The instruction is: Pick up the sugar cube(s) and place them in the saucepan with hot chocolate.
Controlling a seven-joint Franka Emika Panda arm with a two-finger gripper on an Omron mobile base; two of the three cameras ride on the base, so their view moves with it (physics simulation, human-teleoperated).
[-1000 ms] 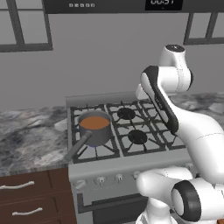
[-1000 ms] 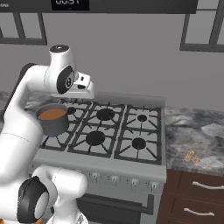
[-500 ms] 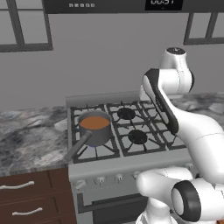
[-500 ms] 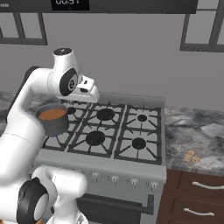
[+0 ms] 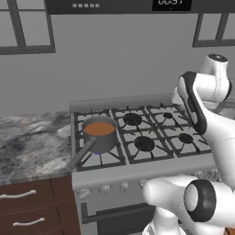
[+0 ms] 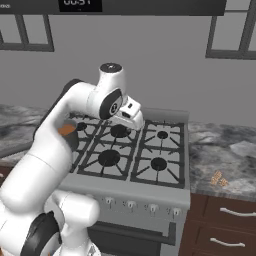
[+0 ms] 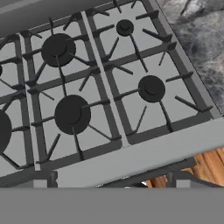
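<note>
The saucepan with hot chocolate (image 5: 99, 135) sits on the stove's (image 5: 137, 137) burner at eight o'clock; the hand (image 6: 131, 116) hovers above the stove's rear grates, fingers apart, holding nothing; sugar cubes (image 6: 219, 179) lie on the tabletop (image 6: 225, 150) at three o'clock.

Saucepan (image 6: 67, 131) mostly hidden behind the white arm in right base view, just an orange sliver showing. Tool fingers hidden behind the hand there; jaw state unreadable. Small orange bits (image 6: 218, 179) at surface's front right edge too small to identify. Stove (image 7: 131, 157) cut off at hand view's left edge.
</note>
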